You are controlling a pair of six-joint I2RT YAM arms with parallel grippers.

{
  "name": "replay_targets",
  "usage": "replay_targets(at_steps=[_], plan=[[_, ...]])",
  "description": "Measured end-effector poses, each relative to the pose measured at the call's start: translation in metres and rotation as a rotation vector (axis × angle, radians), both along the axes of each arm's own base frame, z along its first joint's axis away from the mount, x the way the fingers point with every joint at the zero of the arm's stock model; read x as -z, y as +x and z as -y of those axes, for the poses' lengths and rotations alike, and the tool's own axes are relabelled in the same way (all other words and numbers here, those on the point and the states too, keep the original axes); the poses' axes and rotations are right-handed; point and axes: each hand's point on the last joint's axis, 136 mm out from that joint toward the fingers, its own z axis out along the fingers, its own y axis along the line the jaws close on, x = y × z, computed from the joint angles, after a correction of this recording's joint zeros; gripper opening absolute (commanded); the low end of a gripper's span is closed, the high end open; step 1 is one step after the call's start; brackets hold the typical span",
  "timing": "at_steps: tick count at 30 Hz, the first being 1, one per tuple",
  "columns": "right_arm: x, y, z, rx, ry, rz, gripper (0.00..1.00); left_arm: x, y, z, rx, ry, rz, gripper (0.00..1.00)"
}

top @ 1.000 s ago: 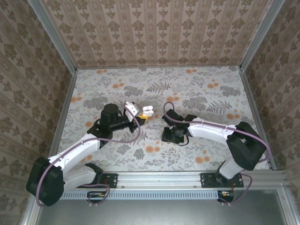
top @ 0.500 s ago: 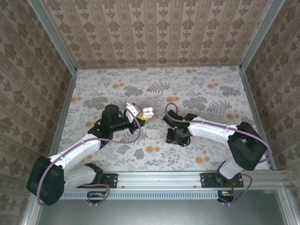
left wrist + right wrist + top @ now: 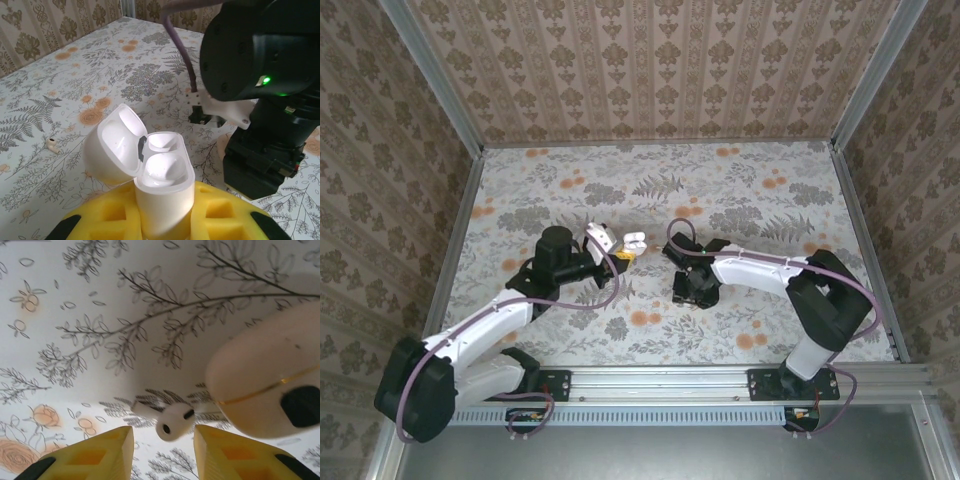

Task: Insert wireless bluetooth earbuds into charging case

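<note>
I'm seeing right claw (image 3: pixel 161 446) resettling over earbud (image 3: pixel 172 422) on table (image 3: pixel 100 315), jaws part-open, nothing gripped yet; left claw (image 3: pixel 162 222) staying clenched on charging case (image 3: pixel 162 185), lid open. Pickup looking imminent.

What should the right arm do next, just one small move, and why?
Probably lower the right gripper and close on the earbud: it lies on the table between the open yellow fingers, ungrasped, while the charging case stands with lid open and wells that look empty.
</note>
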Motion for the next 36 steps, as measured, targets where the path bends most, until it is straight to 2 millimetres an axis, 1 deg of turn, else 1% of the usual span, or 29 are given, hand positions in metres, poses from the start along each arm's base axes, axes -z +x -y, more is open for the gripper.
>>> replay_targets(at_steps=[4, 7, 11, 15, 18, 22, 26, 29, 36], plan=[[0.001, 0.013, -0.014, -0.037, 0.011, 0.011, 0.37, -0.005, -0.002, -0.002, -0.003, -0.006, 0.011, 0.0], [-0.003, 0.026, -0.025, -0.072, 0.019, 0.03, 0.38, -0.007, -0.003, -0.004, -0.008, -0.006, 0.014, 0.0], [-0.016, 0.045, -0.043, -0.12, 0.047, 0.078, 0.38, -0.009, -0.005, -0.006, -0.014, -0.003, 0.016, 0.0], [-0.028, 0.053, -0.05, -0.142, 0.055, 0.109, 0.39, -0.013, -0.006, -0.009, -0.025, -0.009, 0.036, 0.0], [-0.029, 0.047, -0.044, -0.145, 0.008, 0.096, 0.4, -0.014, -0.006, -0.01, -0.027, -0.011, 0.04, 0.0], [-0.026, 0.028, -0.033, -0.15, -0.082, 0.058, 0.41, -0.014, -0.006, -0.01, -0.031, -0.009, 0.041, 0.0], [-0.025, 0.018, -0.029, -0.149, -0.122, 0.04, 0.4, -0.013, -0.006, -0.01, -0.026, -0.001, 0.051, 0.0], [-0.023, 0.017, -0.027, -0.139, -0.135, 0.034, 0.4, -0.009, -0.006, -0.012, -0.024, 0.011, 0.045, 0.0], [-0.008, 0.021, -0.029, -0.133, -0.166, 0.008, 0.38, 0.002, -0.01, -0.014, -0.018, 0.037, 0.014, 0.0]])
